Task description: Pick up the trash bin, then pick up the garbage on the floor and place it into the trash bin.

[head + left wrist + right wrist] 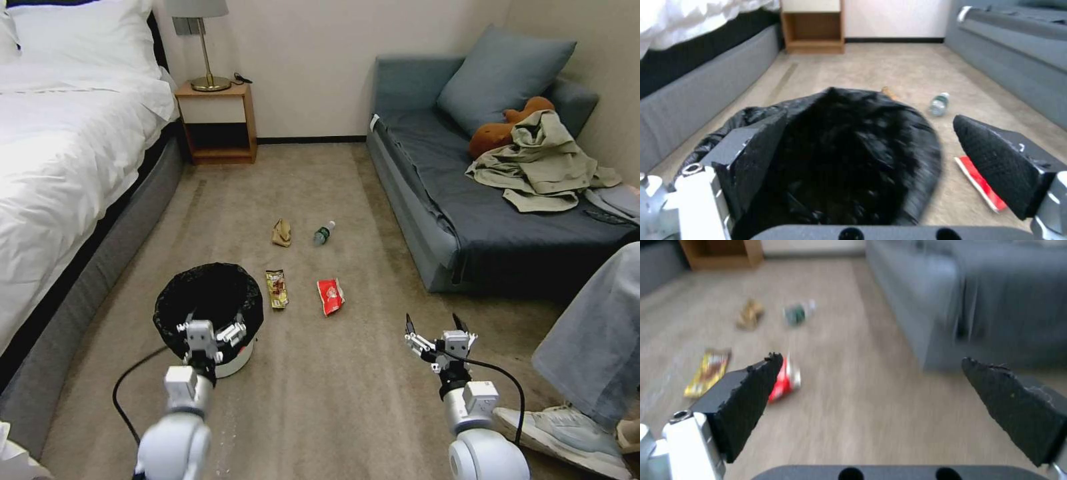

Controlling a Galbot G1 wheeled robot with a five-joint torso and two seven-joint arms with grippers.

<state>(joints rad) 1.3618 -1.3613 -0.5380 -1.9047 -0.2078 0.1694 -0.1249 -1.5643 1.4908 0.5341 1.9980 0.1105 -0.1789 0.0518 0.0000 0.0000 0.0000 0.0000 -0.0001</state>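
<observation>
I am positioning the left pincer (212, 331) at the near rim of the small round white trash bin lined with a crinkly black plastic bag (208, 305), which is standing on the beige carpeted floor (333, 400) beside the white-sheeted bed (60, 167). In the left wrist view the jaws are standing wide apart, one finger (753, 160) lying against the bag's folded edge on the bed side and the other sitting clear of the bin on the opposite side. The pincer is gripping nothing. I judge this stance to be a passing one, since the arm is still moving.

I am holding the right pincer (433, 328) low over bare carpet, well apart from the bin, jaws fully spread and empty. I judge it is being staged for the litter.

The garbage is lying on the floor ahead of both pincers:
- the red snack packet (330, 296), nearest the right pincer;
- the gold-brown snack wrapper (277, 288), just beside the bin;
- the crumpled tan paper bag (282, 233), farther off;
- the small clear bottle with a green label (323, 233), on its side near the paper bag.
</observation>
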